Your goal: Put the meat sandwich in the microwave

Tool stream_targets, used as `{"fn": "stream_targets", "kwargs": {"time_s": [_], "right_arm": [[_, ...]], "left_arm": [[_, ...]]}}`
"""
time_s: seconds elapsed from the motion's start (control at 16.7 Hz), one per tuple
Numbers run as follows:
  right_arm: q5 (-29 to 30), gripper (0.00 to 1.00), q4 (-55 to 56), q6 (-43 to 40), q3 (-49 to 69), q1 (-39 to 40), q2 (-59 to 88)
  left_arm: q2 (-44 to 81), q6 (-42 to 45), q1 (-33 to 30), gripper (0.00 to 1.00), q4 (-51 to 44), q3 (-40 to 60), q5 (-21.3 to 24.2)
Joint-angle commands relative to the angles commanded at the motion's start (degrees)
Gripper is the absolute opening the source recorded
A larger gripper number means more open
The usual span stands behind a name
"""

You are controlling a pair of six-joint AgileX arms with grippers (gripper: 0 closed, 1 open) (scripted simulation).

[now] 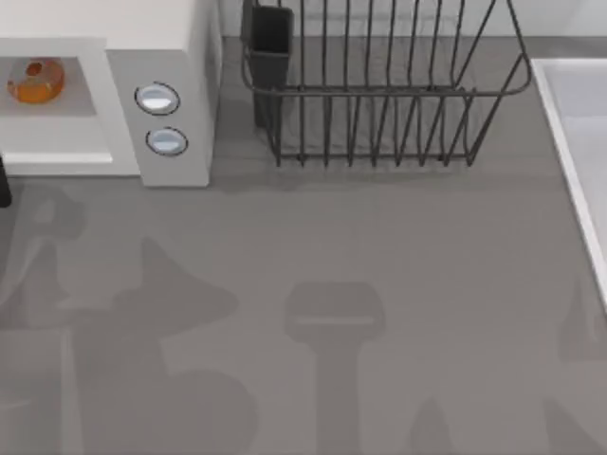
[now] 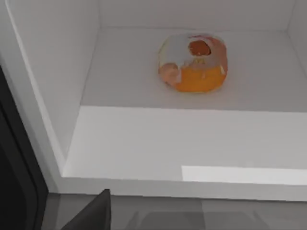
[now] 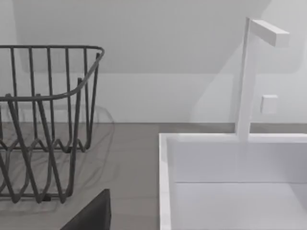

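One meat sandwich [image 1: 36, 81] lies flat, reddish patch upward, inside the microwave [image 1: 194, 85] at upper left; roundish, no clear long axis. Grippers' fingers: cannot tell.

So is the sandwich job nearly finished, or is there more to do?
Nearly finished, it seems. The meat sandwich already lies on the floor of the microwave, with nothing holding it. The dark door edge at the side shows the microwave is open. Nothing looks in hand; all that may remain is pulling the arms away.
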Motion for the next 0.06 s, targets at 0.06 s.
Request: {"fn": "stream_targets", "kwargs": {"time_s": [0.06], "right_arm": [[0.0, 1.00, 0.0, 0.0, 0.0, 0.0, 0.0]], "left_arm": [[-0.1, 0.0, 0.0, 1.00, -0.1, 0.1, 0.0]]}}
